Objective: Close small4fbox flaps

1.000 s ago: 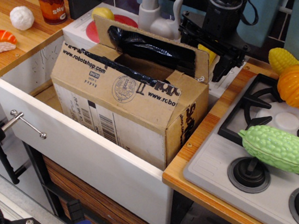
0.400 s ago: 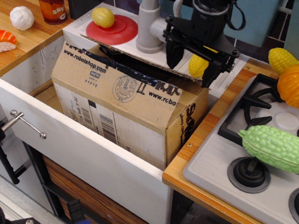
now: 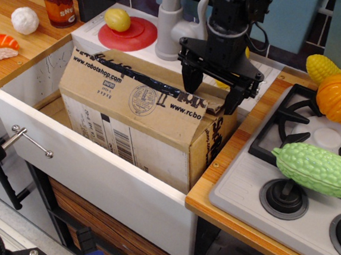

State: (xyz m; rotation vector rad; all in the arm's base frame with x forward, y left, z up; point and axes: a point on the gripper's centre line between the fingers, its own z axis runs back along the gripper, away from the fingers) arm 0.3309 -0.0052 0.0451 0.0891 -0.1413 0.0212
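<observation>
My tool (image 3: 213, 88) is spread wide open, fingertips pressing the flaps (image 3: 163, 79) flat on the small4fbox (image 3: 138, 122).

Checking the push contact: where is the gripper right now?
The gripper hangs open over the small4fbox's back right top edge, fingers on its flaps, before the faucet.
</observation>
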